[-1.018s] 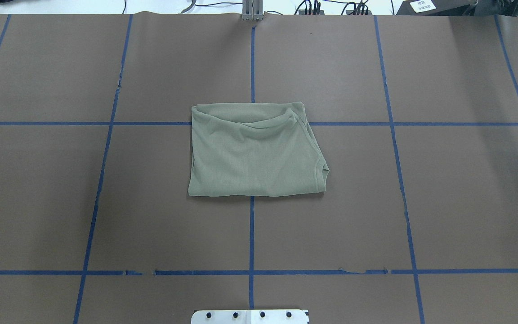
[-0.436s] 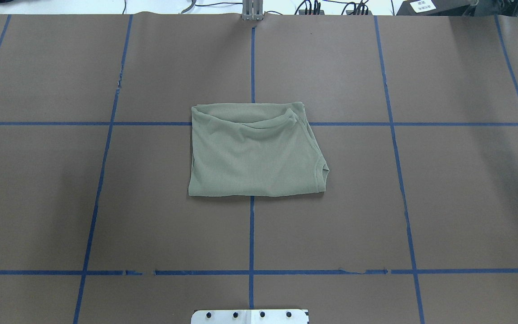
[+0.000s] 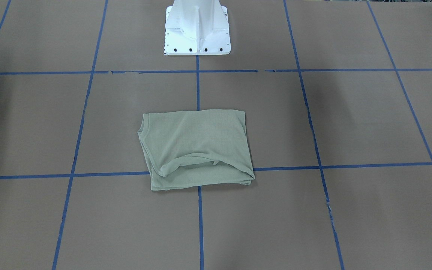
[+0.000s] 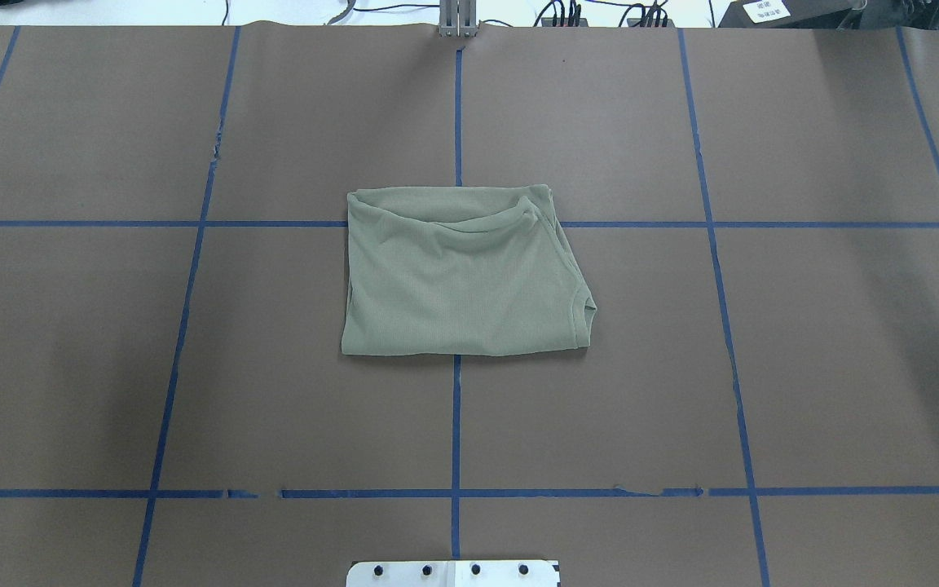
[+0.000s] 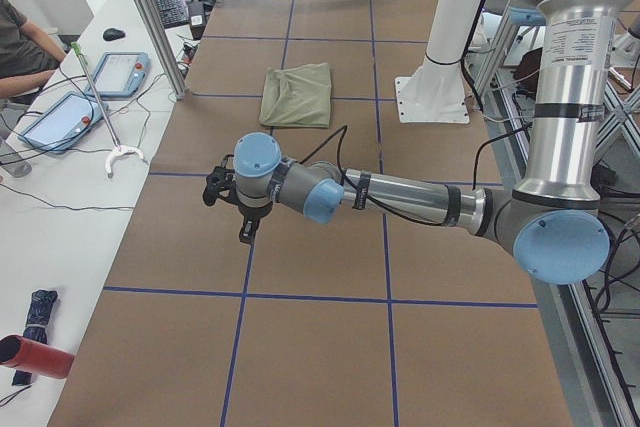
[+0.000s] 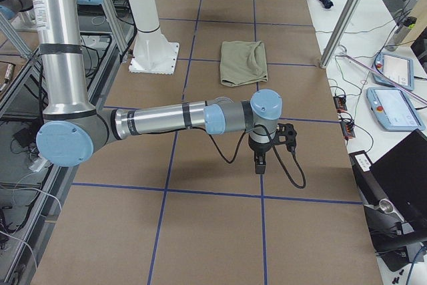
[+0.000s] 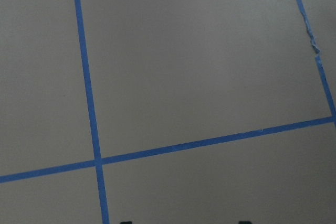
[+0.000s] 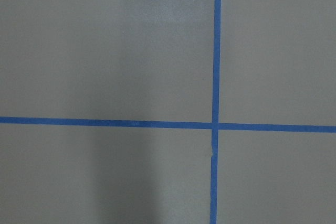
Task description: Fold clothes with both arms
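**Folded shirt sitting mid-table, both arms hanging out wide**

The sage-green shirt (image 4: 465, 277) is lying flat in the middle of the table (image 4: 844, 367), folded into a rough rectangle. It is sitting right across a crossing of the blue tape (image 4: 456, 424) lines. From overhead, a curved ribbed edge is showing at its near corner on the robot's right, and a loose fold is rippling along the far edge. The front-facing camera is showing the same bundle (image 3: 197, 150) lying out in front of the white pedestal (image 3: 197, 30), apart from it. Nothing is touching the cloth.

Out at the table's left end, the left arm (image 5: 400, 195) is stretching low and long over the brown surface. The left gripper (image 5: 245, 235) is pointing straight down above the table, well apart from the shirt (image 5: 297, 95). Only the side camera is catching that claw, and its fingers are spreading apart. Its wrist camera is looking at bare brown paper and a tape crossing.

At the opposite end, the right arm (image 6: 167, 118) is reaching out in much the same pose. The right gripper (image 6: 259, 165) is also hanging nose-down over the table, again well away from the shirt (image 6: 244, 63). Here I cannot tell how the claw is standing, and its wrist camera is showing only paper and tape.

On the side bench, two tablets (image 5: 60, 119) are lying among cables, and a person (image 5: 20, 42) is sitting at the far corner.
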Motion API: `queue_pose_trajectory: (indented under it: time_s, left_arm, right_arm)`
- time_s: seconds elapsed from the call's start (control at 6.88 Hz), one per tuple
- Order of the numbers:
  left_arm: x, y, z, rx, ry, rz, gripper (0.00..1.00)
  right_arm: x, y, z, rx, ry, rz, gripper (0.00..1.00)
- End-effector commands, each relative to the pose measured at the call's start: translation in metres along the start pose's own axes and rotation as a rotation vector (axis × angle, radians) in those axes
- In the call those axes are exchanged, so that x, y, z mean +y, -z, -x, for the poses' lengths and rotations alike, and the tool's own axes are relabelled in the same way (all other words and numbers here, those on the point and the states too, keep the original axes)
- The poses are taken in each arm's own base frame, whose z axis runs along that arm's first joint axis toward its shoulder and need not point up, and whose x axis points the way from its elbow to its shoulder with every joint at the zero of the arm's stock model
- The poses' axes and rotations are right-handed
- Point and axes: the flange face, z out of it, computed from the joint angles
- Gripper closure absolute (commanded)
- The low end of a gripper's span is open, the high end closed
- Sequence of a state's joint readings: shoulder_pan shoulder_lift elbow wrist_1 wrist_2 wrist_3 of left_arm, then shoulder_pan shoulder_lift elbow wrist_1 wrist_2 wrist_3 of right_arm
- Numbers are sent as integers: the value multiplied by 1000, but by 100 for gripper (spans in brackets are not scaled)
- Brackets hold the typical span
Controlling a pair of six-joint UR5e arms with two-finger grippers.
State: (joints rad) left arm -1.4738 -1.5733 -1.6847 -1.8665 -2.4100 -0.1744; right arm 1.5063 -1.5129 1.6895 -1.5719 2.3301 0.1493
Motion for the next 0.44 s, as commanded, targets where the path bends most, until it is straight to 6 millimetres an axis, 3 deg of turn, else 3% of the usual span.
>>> queue_pose_trajectory:
  time_s: [0.0,0.15,0.29]
  left_arm:
    - [7,10,8,-14,0,-11,0]
    - [9,23,15,-24,52,-4,0]
    - [8,24,20,-30,87,20,0]
  right_arm:
    - [23,-5,-6,2,-6,16,0]
    - [30,-2,-4,1,3,11,0]
    - [40,-12,-8,8,1,33,0]
